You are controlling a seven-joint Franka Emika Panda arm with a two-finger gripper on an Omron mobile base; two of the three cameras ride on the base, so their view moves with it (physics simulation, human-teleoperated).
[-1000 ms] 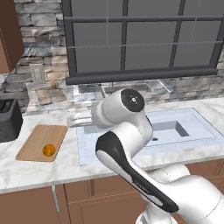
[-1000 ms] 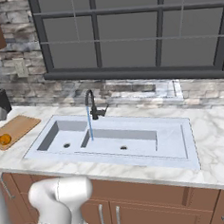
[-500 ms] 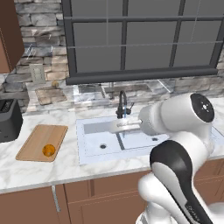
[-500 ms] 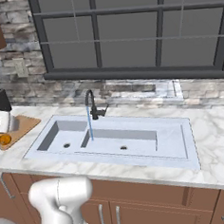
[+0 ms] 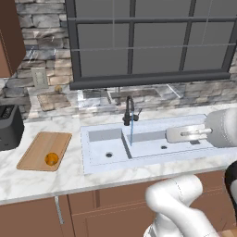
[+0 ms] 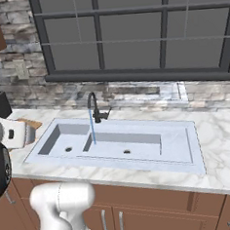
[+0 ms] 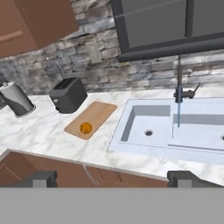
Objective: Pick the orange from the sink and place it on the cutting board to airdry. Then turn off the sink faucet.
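Observation:
The orange (image 5: 51,159) (image 7: 85,127) rests on the near part of the light wooden cutting board (image 5: 41,147) (image 7: 97,113), left of the sink (image 5: 148,149) (image 6: 173,144) (image 7: 131,120). The black gooseneck sink faucet (image 5: 128,110) (image 6: 93,106) (image 7: 180,89) pours a thin blue stream into the basin. My gripper (image 7: 114,181) is open with nothing between its tips. It hangs back from the counter front, well apart from the orange and the faucet, and faces the board and sink from above. My white arm (image 5: 221,128) crosses in front of the sink's right side.
A black toaster (image 5: 9,127) (image 7: 68,94) stands left of the board. A metal jug (image 7: 16,99) sits farther left on the marble counter. A dark-framed window and a stone backsplash rise behind the sink. Brown cabinets run below the counter.
My arm has swung from the left side to the right side of the sink. The orange stays on the board. Water keeps running.

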